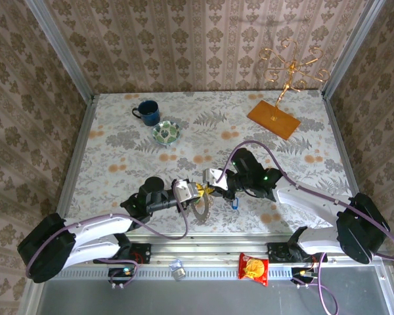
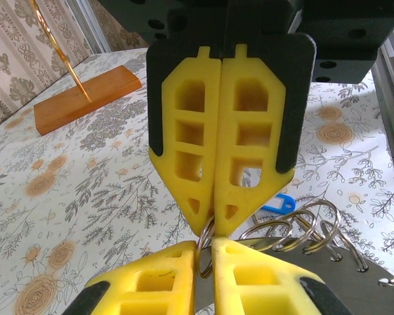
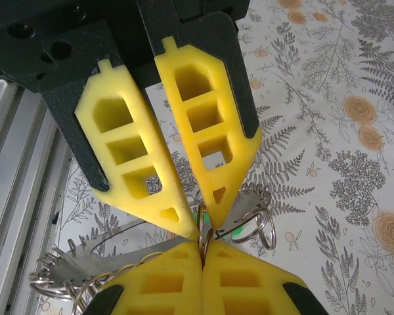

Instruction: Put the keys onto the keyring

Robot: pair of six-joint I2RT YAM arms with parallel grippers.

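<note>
Yellow fingers (image 3: 262, 285) of the right hand (image 3: 202, 248) sit closest in its wrist view. They are pressed flat together with no gap, and a small wire ring (image 3: 201, 226) pokes out of their seam, so that hand is closed on it. Facing it tip to tip is the left hand (image 2: 205, 248). Its fingers (image 2: 151, 282) stand a narrow slit apart with the same ring's wire running down into the slit. Whether they pinch the wire or merely flank it I cannot tell.

Just beside, more split rings (image 2: 308, 220) cluster at the rim of the keyring (image 2: 345, 289). This flat grey band runs beneath both hands, near the front edge of the bench (image 1: 118, 154) and about midway across. Whether it lies flat or is lifted at one side cannot be made out. The blue-tagged key (image 1: 236, 204) is just beside the keyring on its right. A sliver of green tag (image 3: 238, 231) shows behind the left fingertips, close against the split rings; its key is hidden.

Well apart, toward the back left, a dark blue mug (image 1: 146, 111) stands near a green-patterned bowl (image 1: 165, 133). At back right a gold hook stand (image 1: 290, 62) rises from a wooden base (image 1: 274, 119). A red snack packet (image 1: 253, 268) lies on the rail in front of the bench.
</note>
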